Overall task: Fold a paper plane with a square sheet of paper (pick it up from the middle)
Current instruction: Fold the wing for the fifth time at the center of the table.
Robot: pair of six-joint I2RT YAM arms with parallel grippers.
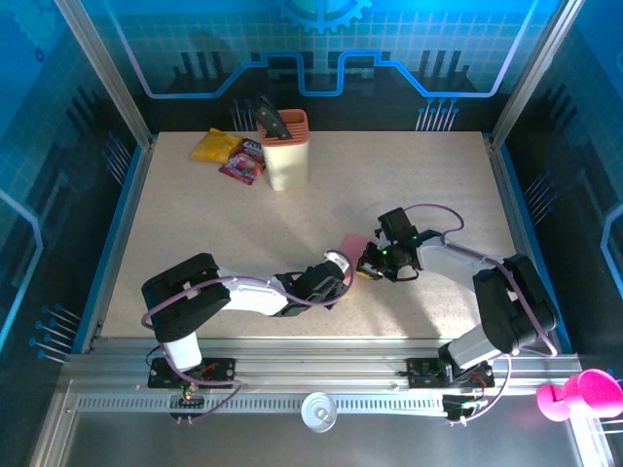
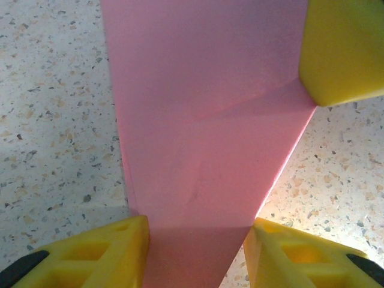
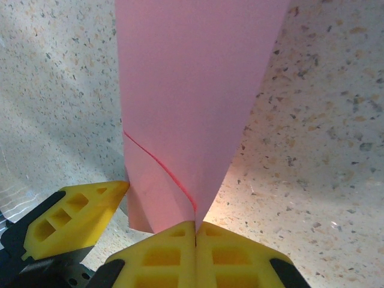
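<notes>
The pink-red sheet of paper (image 1: 352, 243) is folded into a long tapering shape like a paper plane, and it is held just above the speckled table at mid-front. My right gripper (image 3: 196, 225) is shut on its narrow pointed end (image 3: 198, 120); a red fold edge curves down to the jaws. My left gripper (image 2: 195, 240) stands open, with the pink paper (image 2: 204, 120) running between its two yellow fingers (image 2: 120, 252). The two grippers sit close together, left (image 1: 343, 268) and right (image 1: 372, 259). A yellow finger of the right gripper (image 2: 342, 48) rests on the paper's far corner.
At the back left stand a peach-coloured holder (image 1: 285, 151) with a black tool in it, a yellow crinkly packet (image 1: 216, 146) and a glossy purple-pink packet (image 1: 243, 163). A pink object (image 1: 579, 394) lies off the table at the front right.
</notes>
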